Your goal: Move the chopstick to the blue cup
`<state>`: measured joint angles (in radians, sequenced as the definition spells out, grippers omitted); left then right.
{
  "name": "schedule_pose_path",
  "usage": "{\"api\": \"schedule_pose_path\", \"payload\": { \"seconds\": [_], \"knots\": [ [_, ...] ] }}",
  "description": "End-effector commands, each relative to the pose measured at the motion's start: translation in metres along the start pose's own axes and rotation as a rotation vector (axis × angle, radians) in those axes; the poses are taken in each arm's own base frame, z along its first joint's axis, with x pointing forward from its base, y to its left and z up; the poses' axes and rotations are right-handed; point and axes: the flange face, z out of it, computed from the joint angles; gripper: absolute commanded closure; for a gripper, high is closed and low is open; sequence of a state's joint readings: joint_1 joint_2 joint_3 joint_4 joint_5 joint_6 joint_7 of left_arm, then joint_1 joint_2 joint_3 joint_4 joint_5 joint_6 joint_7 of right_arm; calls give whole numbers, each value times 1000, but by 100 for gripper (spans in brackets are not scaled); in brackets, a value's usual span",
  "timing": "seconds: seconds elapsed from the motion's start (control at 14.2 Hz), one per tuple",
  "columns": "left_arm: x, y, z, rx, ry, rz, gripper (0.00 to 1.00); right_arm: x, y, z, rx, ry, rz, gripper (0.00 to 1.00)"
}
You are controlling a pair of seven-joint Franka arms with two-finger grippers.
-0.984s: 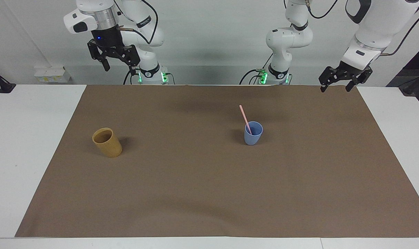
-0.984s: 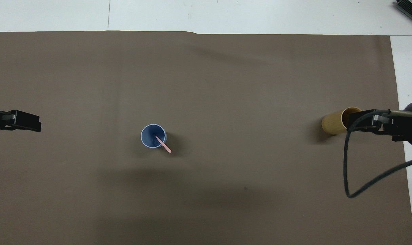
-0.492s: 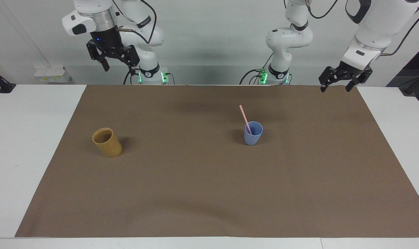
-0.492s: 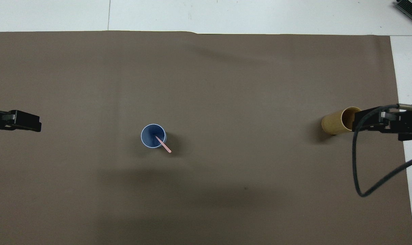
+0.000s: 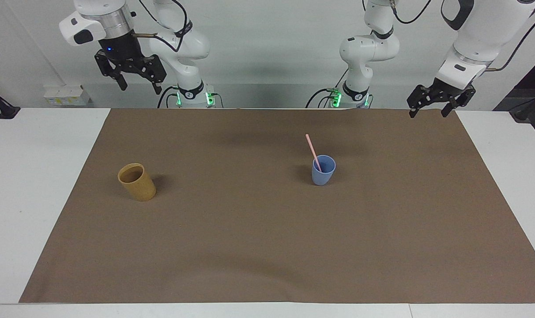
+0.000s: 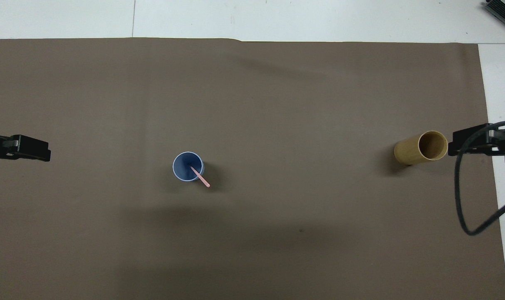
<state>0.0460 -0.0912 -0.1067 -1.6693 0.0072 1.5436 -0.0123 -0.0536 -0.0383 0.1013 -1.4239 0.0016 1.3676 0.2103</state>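
Chopstick (image 5: 313, 152) stands in blue cup (image 5: 323, 173), mid-frame: done. Left pincer (image 5: 428, 107) and right pincer (image 5: 137, 83) both wide open, empty.

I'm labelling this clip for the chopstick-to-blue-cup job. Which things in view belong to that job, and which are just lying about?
Part of the job:
- chopstick, standing tilted in the blue cup
- blue cup, upright on the brown mat

Just lying about:
- tan cup, toward the right arm's end, nothing in it
- brown mat covering the table
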Motion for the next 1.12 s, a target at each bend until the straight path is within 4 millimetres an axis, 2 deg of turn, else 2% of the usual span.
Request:
{"api": "schedule_pose_path", "payload": {
  "seconds": [0.0,1.05],
  "knots": [
    [-2,-2,-5,-1,-2,-12,0,3,6,-4,23,-2,-19,0],
    [-2,-2,-5,-1,-2,-12,0,3,3,-5,27,4,-28,0]
  ]
}}
